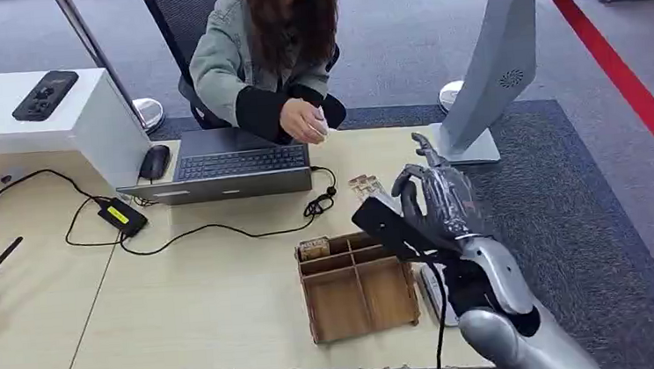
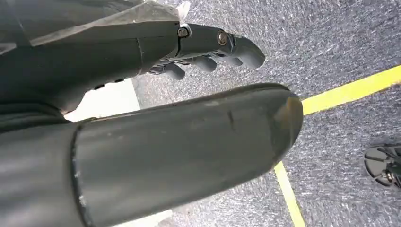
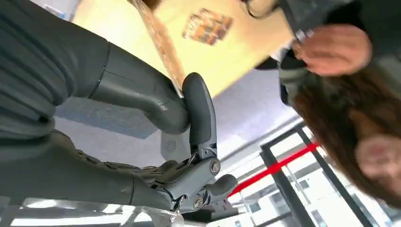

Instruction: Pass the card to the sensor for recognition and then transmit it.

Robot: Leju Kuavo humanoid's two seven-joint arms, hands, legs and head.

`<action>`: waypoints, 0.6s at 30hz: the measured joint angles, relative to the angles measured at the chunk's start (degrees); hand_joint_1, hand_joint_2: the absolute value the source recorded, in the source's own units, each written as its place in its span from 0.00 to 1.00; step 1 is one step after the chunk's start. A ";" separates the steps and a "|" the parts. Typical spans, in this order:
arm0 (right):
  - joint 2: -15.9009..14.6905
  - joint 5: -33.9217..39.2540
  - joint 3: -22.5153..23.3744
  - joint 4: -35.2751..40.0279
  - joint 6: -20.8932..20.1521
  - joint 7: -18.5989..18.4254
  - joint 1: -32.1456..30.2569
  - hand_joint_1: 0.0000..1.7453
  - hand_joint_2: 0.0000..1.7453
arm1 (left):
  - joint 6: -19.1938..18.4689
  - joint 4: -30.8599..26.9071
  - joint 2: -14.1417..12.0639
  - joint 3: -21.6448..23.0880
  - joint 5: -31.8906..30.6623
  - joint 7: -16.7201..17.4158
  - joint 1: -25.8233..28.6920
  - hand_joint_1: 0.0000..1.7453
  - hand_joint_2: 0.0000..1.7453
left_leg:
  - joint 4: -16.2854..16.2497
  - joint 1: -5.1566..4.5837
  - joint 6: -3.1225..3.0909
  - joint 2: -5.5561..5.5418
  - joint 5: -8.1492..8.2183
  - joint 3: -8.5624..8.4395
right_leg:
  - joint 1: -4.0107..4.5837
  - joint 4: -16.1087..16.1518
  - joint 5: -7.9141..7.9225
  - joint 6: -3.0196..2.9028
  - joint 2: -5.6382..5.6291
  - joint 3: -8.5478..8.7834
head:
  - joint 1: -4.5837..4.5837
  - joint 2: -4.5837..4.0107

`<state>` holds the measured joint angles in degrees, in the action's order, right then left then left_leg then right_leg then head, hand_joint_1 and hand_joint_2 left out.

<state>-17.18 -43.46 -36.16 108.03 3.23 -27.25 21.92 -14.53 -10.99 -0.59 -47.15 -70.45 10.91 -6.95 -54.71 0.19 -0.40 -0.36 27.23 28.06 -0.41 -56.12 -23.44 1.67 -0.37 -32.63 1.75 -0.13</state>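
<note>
Right hand [image 1: 437, 195]: raised over the table's right edge [image 1: 443, 365], beside the wooden tray [image 1: 356, 290]; fingers [image 3: 208, 185] are curled in toward the palm, with a card held between thumb and fingers.
Left hand [image 2: 142, 118]: hung over grey carpet [image 2: 331, 42] marked with yellow lines; fingers [image 2: 208, 54] are bent and kept apart from the thumb, and nothing is held.
Another card: laid flat on the table, just beyond the tray's far right corner and near a looped black cable [image 1: 318, 204].
Open room: bare tabletop is seen left of the tray and in front of the laptop [image 1: 232, 165].
Far edge: a seated person's hand [image 1: 305, 120] is held above the laptop.
Right side: a pale stand [image 1: 495, 65] is footed by the table's far right corner.
</note>
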 joint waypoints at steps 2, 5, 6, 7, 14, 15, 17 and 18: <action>-1.09 1.71 1.73 3.45 0.44 -0.55 0.47 1.00 1.00 | 0.00 0.00 -0.04 -0.28 0.24 0.02 -0.02 0.00 0.00 | 0.00 -0.01 0.00 0.01 0.00 -0.01 | -0.01 0.01 0.00 0.00 -0.01 0.00 | 0.00 0.00; -3.04 4.96 4.51 8.13 1.36 -1.12 1.32 1.00 1.00 | 0.00 0.00 -0.04 -0.70 0.42 0.00 0.03 0.00 0.00 | 0.00 -0.01 -0.01 0.01 0.01 0.00 | -0.01 0.02 0.00 0.00 0.00 0.00 | 0.00 0.00; -3.67 5.74 5.47 9.13 1.68 -1.25 1.63 1.00 1.00 | 0.00 0.00 -0.04 -0.83 0.44 0.00 0.03 0.00 0.00 | 0.00 -0.01 -0.01 0.02 0.01 0.00 | -0.01 0.02 0.00 0.00 -0.01 0.00 | 0.00 0.00; -4.25 6.66 6.19 9.95 2.08 -1.38 1.90 1.00 1.00 | 0.00 0.00 -0.04 -1.00 0.44 -0.07 0.02 0.00 0.00 | 0.00 -0.01 -0.01 0.02 0.01 0.00 | -0.02 0.02 0.00 0.00 -0.01 0.00 | 0.00 0.00; -8.68 18.61 12.26 15.02 7.45 -1.49 6.52 1.00 1.00 | 0.00 0.00 -0.04 -1.70 0.33 -0.72 0.00 0.00 0.00 | 0.00 -0.03 -0.01 0.03 0.01 0.04 | -0.04 0.01 0.01 0.00 -0.01 0.01 | -0.02 0.00; -9.12 19.81 12.79 15.11 7.78 -1.49 7.43 1.00 1.00 | 0.00 0.00 -0.04 -1.73 0.31 -0.85 0.00 0.00 0.00 | 0.00 -0.03 -0.01 0.03 0.00 0.04 | -0.04 0.01 0.01 0.00 -0.01 0.01 | 0.00 0.00; -9.95 22.61 13.78 14.89 8.35 -1.34 9.41 1.00 1.00 | 0.00 0.00 -0.04 -1.79 0.20 -1.12 0.00 0.00 0.00 | 0.00 -0.02 -0.01 0.03 0.00 0.06 | -0.04 0.00 0.00 0.00 -0.01 0.01 | 0.00 0.00; -10.23 23.72 13.97 14.54 8.53 -0.96 10.58 1.00 1.00 | 0.00 0.00 -0.02 -1.84 0.07 -1.27 -0.01 0.00 0.00 | 0.00 -0.02 -0.01 0.03 0.00 0.06 | -0.04 0.00 0.00 0.00 -0.01 0.01 | 0.00 0.00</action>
<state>-27.41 -19.73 -22.18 122.57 11.76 -28.22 32.50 -14.53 -10.99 -0.61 -48.98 -70.38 9.64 -6.96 -54.71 0.17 -0.41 -0.33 27.24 28.12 -0.45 -56.13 -23.43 1.68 -0.38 -32.62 1.75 -0.13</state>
